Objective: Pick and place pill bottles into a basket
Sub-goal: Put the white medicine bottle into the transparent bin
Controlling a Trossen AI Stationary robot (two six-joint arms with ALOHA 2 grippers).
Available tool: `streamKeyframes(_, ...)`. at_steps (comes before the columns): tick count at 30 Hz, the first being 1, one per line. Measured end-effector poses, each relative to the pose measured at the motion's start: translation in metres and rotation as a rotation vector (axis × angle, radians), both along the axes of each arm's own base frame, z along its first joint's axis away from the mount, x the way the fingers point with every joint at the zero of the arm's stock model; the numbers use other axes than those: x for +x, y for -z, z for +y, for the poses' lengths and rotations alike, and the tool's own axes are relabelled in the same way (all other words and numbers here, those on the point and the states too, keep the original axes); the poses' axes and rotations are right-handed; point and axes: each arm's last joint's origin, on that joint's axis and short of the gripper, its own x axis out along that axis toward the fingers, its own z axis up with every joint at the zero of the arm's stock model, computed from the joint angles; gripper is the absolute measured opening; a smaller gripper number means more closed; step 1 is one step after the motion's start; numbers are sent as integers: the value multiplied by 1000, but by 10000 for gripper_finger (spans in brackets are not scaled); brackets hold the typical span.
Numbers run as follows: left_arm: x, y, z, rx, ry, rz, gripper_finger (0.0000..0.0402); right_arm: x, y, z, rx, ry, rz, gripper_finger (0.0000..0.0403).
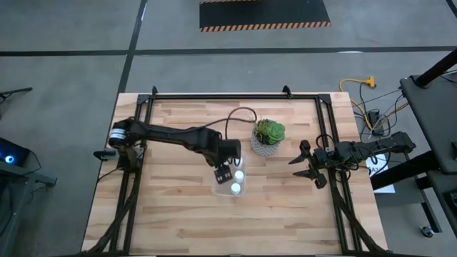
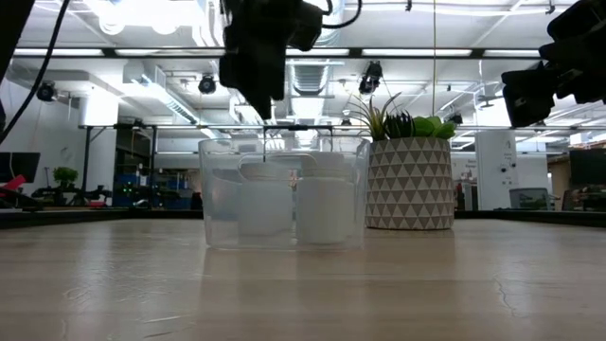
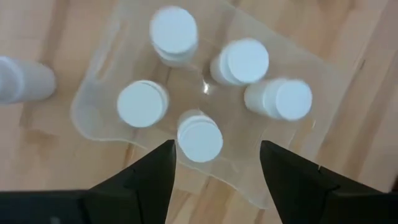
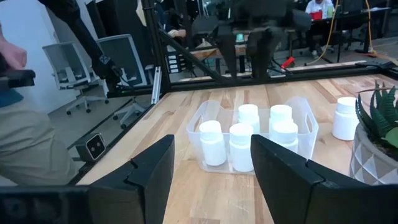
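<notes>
The left pincer [image 1: 227, 173] is held directly above the basket [image 1: 230, 191], its fingers [image 3: 149, 177] spread apart and gripping nothing. Five pill bottles [image 3: 200, 135] are seen standing upright inside the clear basket just below that pincer, caps facing up. A sixth pill bottle [image 4: 346, 117] is left on the wooden surface [image 1: 178, 214], just outside the basket, on its far side. The right pincer [image 1: 308, 163] is kept well apart from the basket, beyond the plant near the edge of the surface, with its fingers [image 4: 155, 168] spread wide and empty. Part of a person [image 4: 25, 124] is visible past the surface in the right wrist view.
</notes>
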Motion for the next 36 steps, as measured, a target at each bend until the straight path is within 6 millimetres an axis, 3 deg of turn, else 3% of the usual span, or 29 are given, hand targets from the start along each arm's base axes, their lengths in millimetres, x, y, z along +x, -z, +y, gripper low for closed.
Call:
streamKeyframes(7,-1,-16,24,21,-141,-4,215,0,0,0,0,0,0,201)
streamKeyframes(17,-7,-24,77,17,-314,14,215,0,0,0,1,0,0,201)
streamKeyframes(25,-7,-3,115,11,-438,103,215,0,0,0,1,0,-1,201)
streamKeyframes(36,6,29,131,1,-441,180,215,0,0,0,1,0,-1,201)
